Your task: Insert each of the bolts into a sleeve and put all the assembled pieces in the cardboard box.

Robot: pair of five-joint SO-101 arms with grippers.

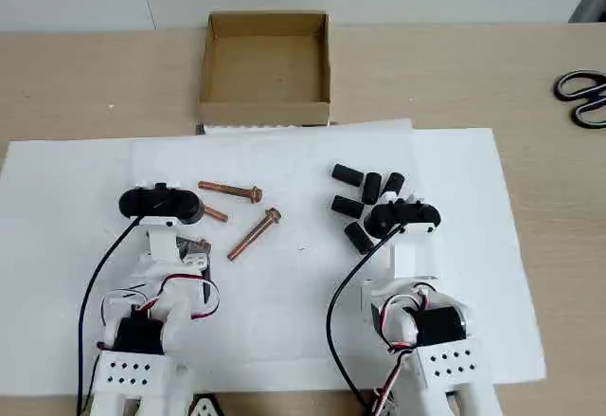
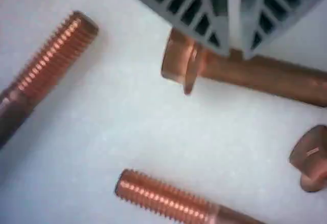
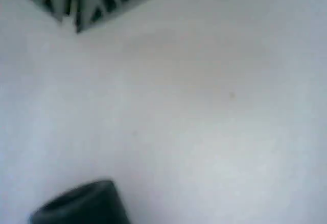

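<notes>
1. High view, left side: the left arm (image 1: 161, 245) is being held low over the white sheet (image 1: 57, 245) on the table (image 1: 95, 75). In the left wrist view the left hand (image 2: 236, 50) is being shown clenched, its tips right over the shaft of a bolt (image 2: 265, 76). That bolt is not being pinched.
2. Other copper bolts (image 1: 230, 189) are being left loose just beside it. If closed tips are pressed onto a round shaft, it is likely to be rolled away and its neighbours knocked.
3. The cardboard box (image 1: 266, 111) is being seen at the sheet's far edge, with no assembled piece inside.
4. The black sleeves (image 1: 371, 187) are being bunched right of centre, some touching, just beside the right arm (image 1: 407, 264). The right hand (image 3: 71, 25) is being shown clenched on nothing above bare sheet, with one sleeve (image 3: 82, 203) near. In so crowded a pick, neighbouring sleeves could be pushed aside or toppled.
</notes>
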